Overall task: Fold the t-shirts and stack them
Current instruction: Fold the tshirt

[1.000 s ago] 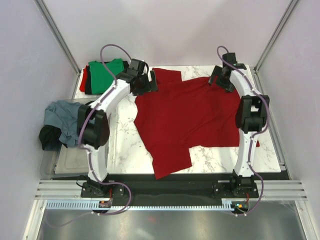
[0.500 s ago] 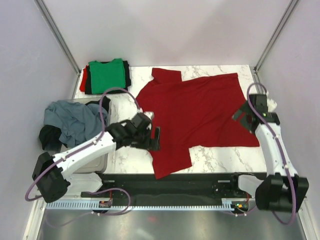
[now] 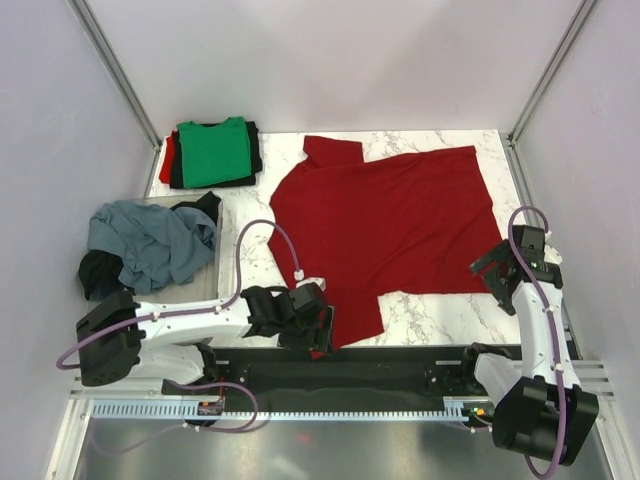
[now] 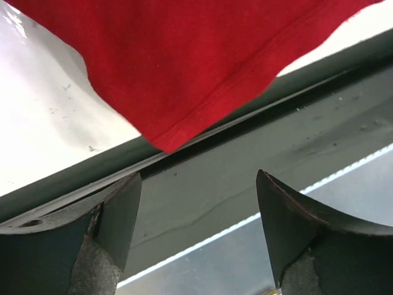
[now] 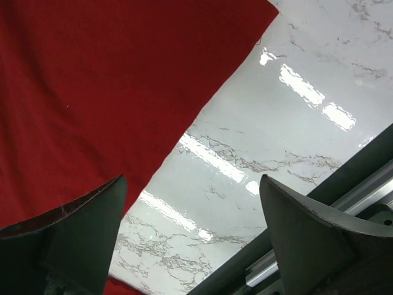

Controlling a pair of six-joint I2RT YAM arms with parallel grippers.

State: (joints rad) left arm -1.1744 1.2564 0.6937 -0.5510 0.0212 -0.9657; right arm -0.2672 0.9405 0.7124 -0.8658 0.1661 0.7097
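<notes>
A large dark red t-shirt (image 3: 385,225) lies spread flat on the marble table (image 3: 430,310). My left gripper (image 3: 322,330) is open and empty, low at the table's front edge beside the shirt's near left corner (image 4: 166,144). My right gripper (image 3: 497,278) is open and empty, just off the shirt's near right corner (image 5: 92,92). A folded bright green t-shirt (image 3: 213,150) tops a stack with a black and a red one at the back left. A grey-blue t-shirt (image 3: 150,243) and a black one (image 3: 97,272) lie crumpled in the tub.
A clear plastic tub (image 3: 160,325) stands at the left of the table. A dark rail (image 4: 245,178) runs along the front edge under my left gripper. Metal frame posts (image 3: 115,65) stand at the back corners.
Both arms have swung from the far edge of the table back to the near edge. The red shirt still lies as it did before.
</notes>
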